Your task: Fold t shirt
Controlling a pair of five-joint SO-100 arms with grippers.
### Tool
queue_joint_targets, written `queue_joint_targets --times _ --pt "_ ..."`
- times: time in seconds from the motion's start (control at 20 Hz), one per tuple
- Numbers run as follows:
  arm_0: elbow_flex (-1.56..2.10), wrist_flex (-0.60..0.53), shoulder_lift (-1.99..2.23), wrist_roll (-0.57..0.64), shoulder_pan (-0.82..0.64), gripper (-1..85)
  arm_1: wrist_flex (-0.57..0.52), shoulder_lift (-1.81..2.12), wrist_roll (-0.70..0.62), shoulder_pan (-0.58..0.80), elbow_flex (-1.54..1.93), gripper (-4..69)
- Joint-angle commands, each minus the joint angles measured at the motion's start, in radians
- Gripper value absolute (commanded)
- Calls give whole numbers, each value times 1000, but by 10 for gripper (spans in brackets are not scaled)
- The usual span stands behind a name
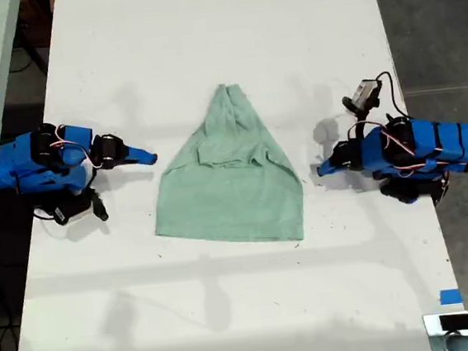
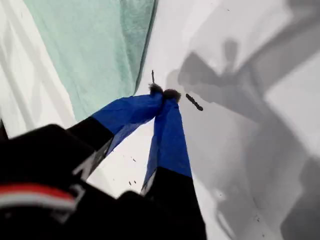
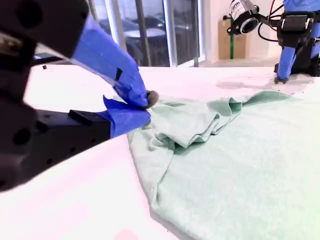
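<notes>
T shirt [image 1: 227, 193] lies mid-table [image 1: 230, 308], partly folded: upper sides turned in to a point, hem edge flat and wide toward exterior view's bottom. First gripper [image 1: 320, 170] and second gripper [image 1: 151, 158] both have tips pressed together, empty, each just beside the shirt, w/o touching. Judged mid-fold; next move calls for opening and pinching an edge. No containers seen.

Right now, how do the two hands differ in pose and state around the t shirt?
Side: my first hand sits at the exterior view's right of the t shirt, and my second hand at its left.
Height: in that view my first hand lies lower, nearer the wide end, while my second hand is level with the bunched middle.
Shared: both are blue, shut, empty, off the cloth and pointing at it.
</notes>
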Motion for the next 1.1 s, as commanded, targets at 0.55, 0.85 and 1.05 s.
queue_joint_targets --times 0.55,0.85,1.05 --pt "5 3 8 -14 -6 -2 14 12 6 12 40 -2" --pt "5 3 8 -18 -12 -2 14 12 6 12 40 -2" --pt "5 3 8 -18 -14 -2 14 12 6 15 40 -2"
